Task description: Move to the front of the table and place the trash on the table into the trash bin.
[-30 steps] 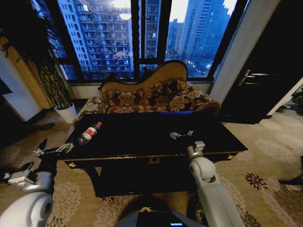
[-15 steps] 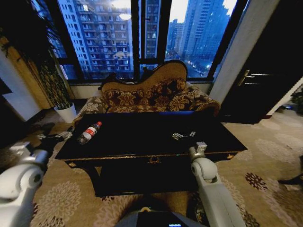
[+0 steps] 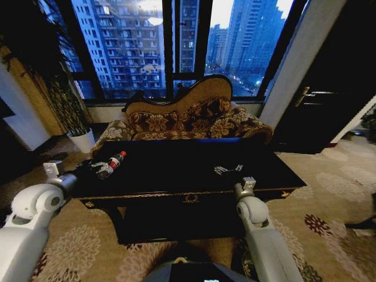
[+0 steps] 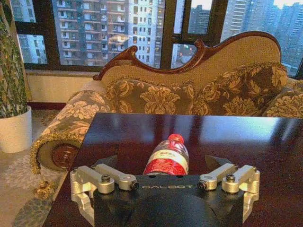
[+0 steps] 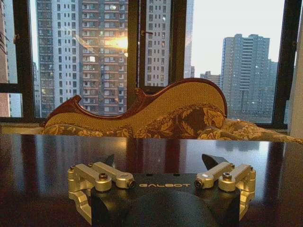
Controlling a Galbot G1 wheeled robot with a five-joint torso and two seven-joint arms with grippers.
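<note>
The robot stands at the front of the bench (image 3: 194, 176), and the step in hand looks like the pickup of the bottle (image 3: 110, 164), which lies on its side at the bench's far-left corner. The left end effector (image 3: 88, 168) reaches in from the left at bench height, its fingers spread wide with the bottle between them but not yet gripped. Next it would need to close on the bottle's body and lift. The right end effector (image 3: 228, 170) hovers open and empty over the right half of the bench, forearm stretched forward.
</note>
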